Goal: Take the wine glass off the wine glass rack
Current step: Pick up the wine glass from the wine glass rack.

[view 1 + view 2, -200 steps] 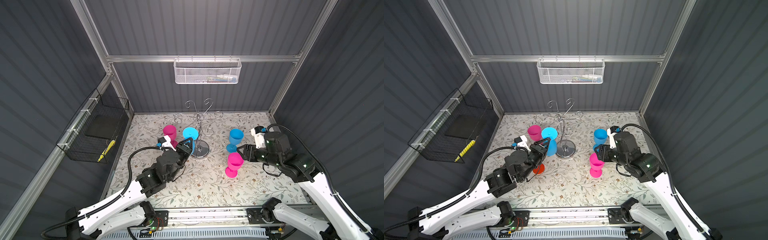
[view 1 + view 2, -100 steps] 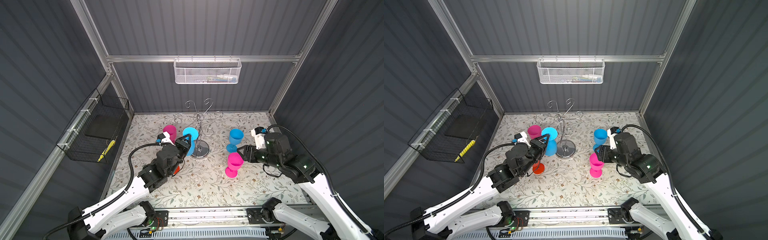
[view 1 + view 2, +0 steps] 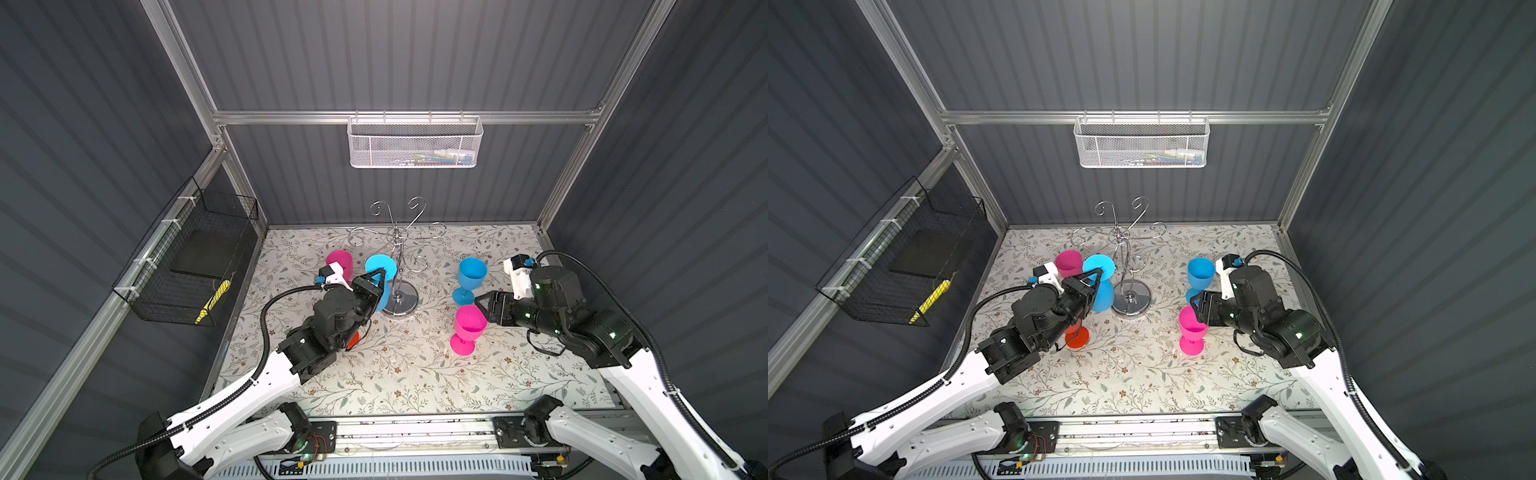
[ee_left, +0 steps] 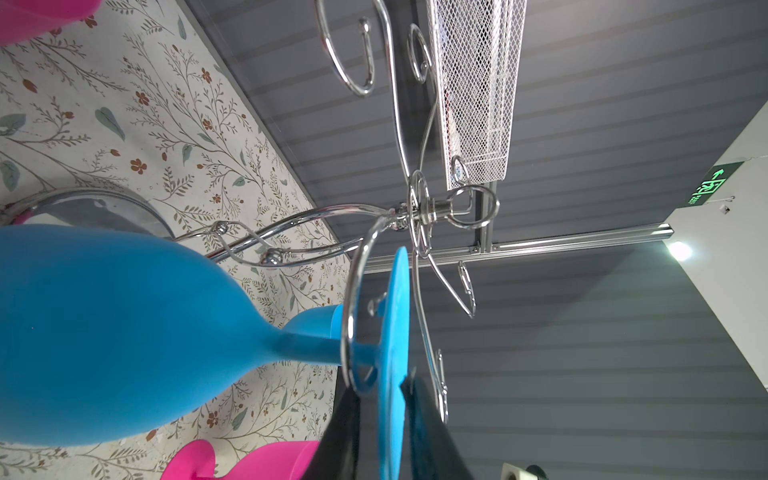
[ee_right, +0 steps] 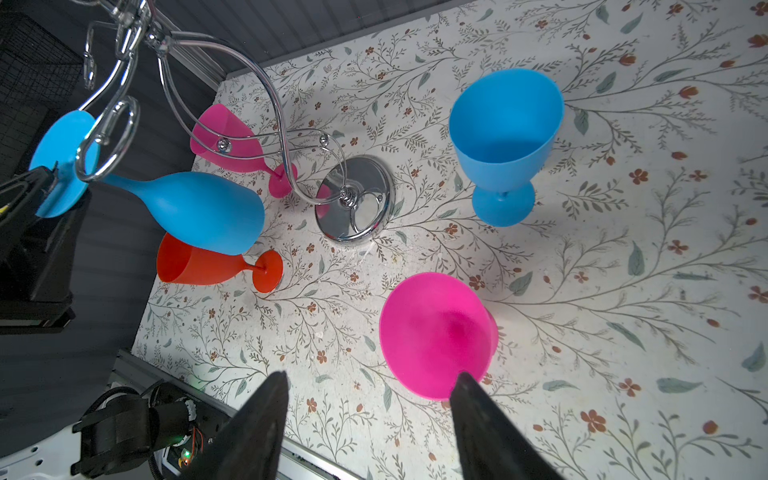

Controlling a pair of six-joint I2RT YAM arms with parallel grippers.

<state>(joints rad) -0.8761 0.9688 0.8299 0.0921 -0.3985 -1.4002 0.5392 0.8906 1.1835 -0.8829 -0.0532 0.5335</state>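
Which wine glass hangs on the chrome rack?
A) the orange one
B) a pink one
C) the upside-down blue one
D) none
C: the blue wine glass hangs bowl-down, its stem in a loop of the wine glass rack.

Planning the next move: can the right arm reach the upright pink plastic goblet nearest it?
Probably yes: the pink plastic goblet stands just off the open right claw, nothing between them.
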